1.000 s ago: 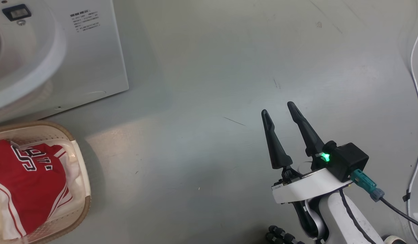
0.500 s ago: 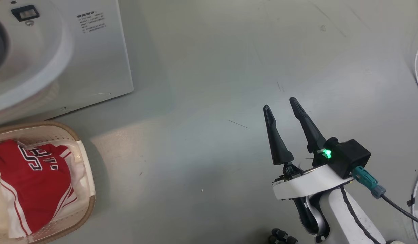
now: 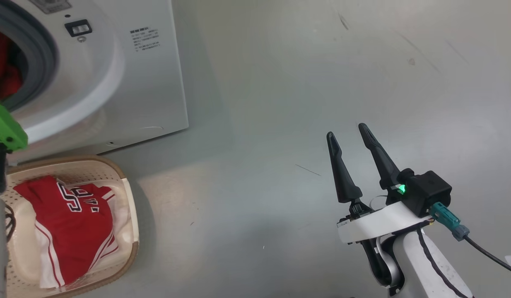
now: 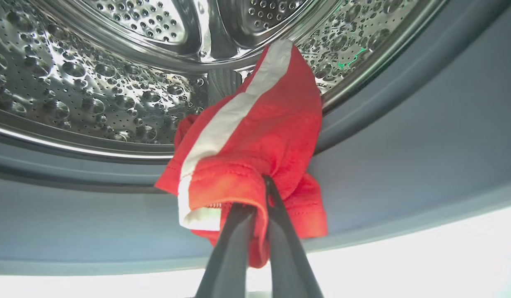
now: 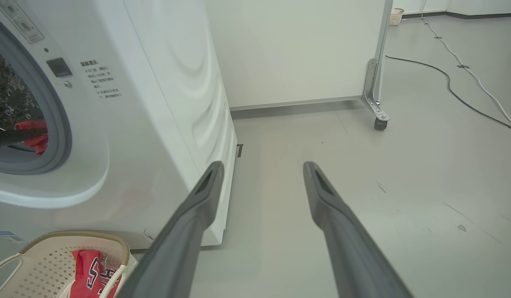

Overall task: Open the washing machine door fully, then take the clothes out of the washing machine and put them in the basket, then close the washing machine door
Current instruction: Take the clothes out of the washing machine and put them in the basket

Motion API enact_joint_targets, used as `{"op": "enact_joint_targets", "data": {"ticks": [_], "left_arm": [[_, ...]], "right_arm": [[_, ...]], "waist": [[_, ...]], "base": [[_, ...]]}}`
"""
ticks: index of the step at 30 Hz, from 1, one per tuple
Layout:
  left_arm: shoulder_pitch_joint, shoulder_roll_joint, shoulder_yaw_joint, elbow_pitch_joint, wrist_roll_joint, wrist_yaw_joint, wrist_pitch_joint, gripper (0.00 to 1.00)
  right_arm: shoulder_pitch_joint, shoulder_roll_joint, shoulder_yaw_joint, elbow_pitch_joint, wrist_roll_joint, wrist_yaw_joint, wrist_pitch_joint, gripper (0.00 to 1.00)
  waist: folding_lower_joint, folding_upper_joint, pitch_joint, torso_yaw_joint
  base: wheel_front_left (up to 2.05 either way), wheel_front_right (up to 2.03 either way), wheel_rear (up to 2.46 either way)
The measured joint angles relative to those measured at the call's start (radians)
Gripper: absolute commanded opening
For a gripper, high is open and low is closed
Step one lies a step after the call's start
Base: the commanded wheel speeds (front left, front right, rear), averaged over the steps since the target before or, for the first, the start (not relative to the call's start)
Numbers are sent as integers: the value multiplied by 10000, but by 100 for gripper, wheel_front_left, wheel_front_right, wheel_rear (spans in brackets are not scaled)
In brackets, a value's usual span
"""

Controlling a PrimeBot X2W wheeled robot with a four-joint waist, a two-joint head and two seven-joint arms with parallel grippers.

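The white washing machine (image 3: 148, 82) stands at the upper left with its round opening uncovered; the washing machine door is out of view. In the left wrist view my left gripper (image 4: 259, 190) is shut on red clothes (image 4: 255, 136) with a white stripe, held at the drum's mouth above the grey gasket (image 4: 404, 157). The same red clothes (image 5: 32, 132) show in the opening in the right wrist view. The cream basket (image 3: 129, 223) on the floor in front of the washer holds a red garment (image 3: 73, 223) with white lettering. My right gripper (image 3: 348, 132) hangs open over bare floor, holding nothing.
Grey floor (image 3: 259, 124) stretches right of the washer. A white partition on a castor (image 5: 375, 111) stands behind it, with cables (image 5: 466, 78) running across the floor beyond. A second small basket (image 5: 396, 16) sits far back. A green part of my left arm (image 3: 5, 128) pokes in at the left edge.
The head camera has swung, bringing the washer's opening and more of the basket into the picture. My left gripper has closed. The right gripper stays open in about the same place.
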Motion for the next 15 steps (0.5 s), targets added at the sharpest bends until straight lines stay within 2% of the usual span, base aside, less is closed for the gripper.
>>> {"op": "enact_joint_targets", "data": {"ticks": [15], "left_arm": [[1385, -606, -1060, -63, 477, -98, -2023, 0]], "right_arm": [[172, -67, -313, 451, -6, 173, 0, 100]], "waist": [[0, 0, -1341, 1078]], "base": [[0, 0, 0]]}}
